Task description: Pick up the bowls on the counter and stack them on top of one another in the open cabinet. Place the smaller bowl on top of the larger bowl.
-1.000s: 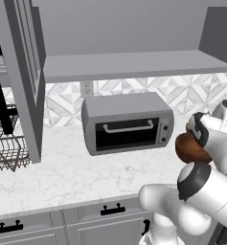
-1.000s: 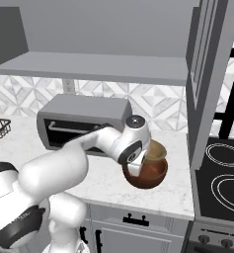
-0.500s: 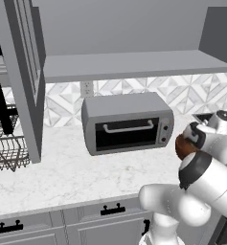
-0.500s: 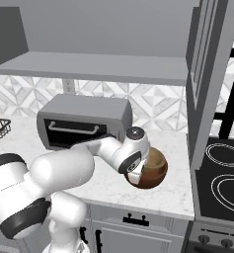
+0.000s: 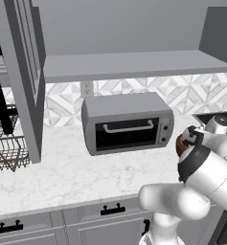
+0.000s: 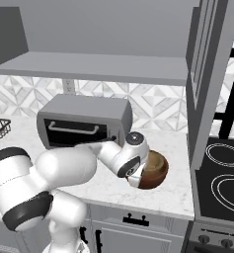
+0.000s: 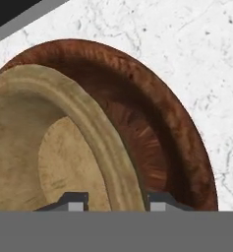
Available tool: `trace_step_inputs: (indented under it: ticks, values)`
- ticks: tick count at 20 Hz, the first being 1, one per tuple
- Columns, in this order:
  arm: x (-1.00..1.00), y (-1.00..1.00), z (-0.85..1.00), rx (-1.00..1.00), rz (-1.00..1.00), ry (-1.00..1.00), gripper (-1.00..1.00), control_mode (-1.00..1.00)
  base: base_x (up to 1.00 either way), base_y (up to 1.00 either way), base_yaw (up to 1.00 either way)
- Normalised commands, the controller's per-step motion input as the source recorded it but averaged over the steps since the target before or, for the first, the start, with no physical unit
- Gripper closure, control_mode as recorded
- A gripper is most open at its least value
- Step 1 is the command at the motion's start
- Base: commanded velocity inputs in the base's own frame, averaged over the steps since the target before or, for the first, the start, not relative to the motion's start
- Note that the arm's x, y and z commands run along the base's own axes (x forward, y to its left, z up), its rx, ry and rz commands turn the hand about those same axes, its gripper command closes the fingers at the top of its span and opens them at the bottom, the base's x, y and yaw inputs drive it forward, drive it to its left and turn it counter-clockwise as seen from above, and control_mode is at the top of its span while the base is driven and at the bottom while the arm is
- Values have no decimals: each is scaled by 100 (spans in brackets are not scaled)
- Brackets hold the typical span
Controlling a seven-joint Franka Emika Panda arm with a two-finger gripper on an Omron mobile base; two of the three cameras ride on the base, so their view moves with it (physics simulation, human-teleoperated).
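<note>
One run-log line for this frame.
smaller bowl: nested in larger bowl | both on counter | gripper: straddles tan rim

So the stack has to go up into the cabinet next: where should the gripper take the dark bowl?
On the dark bowl's thick rim, from above, one finger inside and one outside. The tan bowl sits off-centre inside it, leaving a bare crescent of rim and wall.

We see bare worktop (image 5: 62, 177) near and left of the toaster oven (image 5: 127, 123), which blocks the far middle. The long shelf (image 5: 134, 64) above lies open. A tall door (image 5: 24, 76) walls the left.
</note>
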Motion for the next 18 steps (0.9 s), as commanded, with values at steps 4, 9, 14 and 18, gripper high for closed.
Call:
trace_step_inputs:
  ticks: [4,9,14,18]
  values:
    - [-2,0,64,8,0,0,-100,-100,0,0,0]
    - [-51,-19,87,13,9,9,-100,-100,0,0,0]
    - [-47,-34,-20,1,47,27,-100,-100,0,0,0]
    - [-8,-5,-38,0,36,11,-100,-100,0,0,0]
